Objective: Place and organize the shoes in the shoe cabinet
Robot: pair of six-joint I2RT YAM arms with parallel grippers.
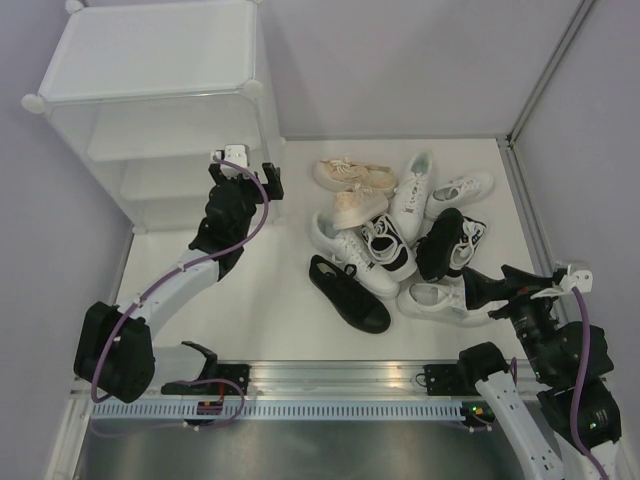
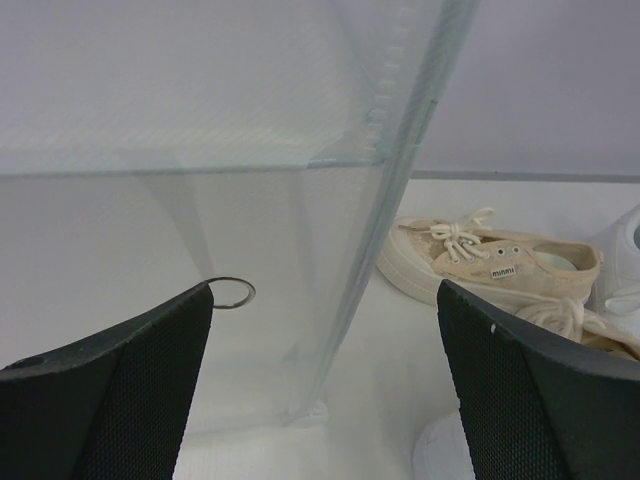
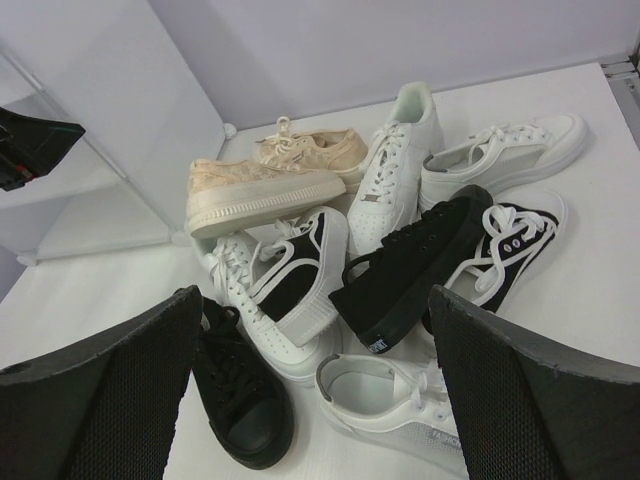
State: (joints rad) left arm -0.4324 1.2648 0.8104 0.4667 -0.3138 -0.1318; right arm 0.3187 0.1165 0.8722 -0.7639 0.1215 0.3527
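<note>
Several shoes lie in a pile on the white table: a beige pair [image 1: 352, 176], an all-black shoe [image 1: 348, 293] and another [image 1: 440, 242], a black-and-white shoe [image 1: 388, 246], and white ones [image 1: 410, 192]. The shoe cabinet [image 1: 150, 50] stands at the back left with bare shelves. My left gripper [image 1: 245, 172] is open and empty at the cabinet's front right corner; its wrist view shows the frosted panel [image 2: 200, 150], a metal ring [image 2: 232, 292] and a beige shoe [image 2: 500, 265]. My right gripper [image 1: 492, 284] is open and empty, just right of the pile, over a white shoe [image 3: 420, 405].
Lavender-grey walls enclose the table at the back and right. An aluminium rail [image 1: 330, 380] runs along the near edge by the arm bases. A raised rim [image 1: 525, 200] borders the table on the right. White floor lies between the cabinet and the pile [image 1: 280, 270].
</note>
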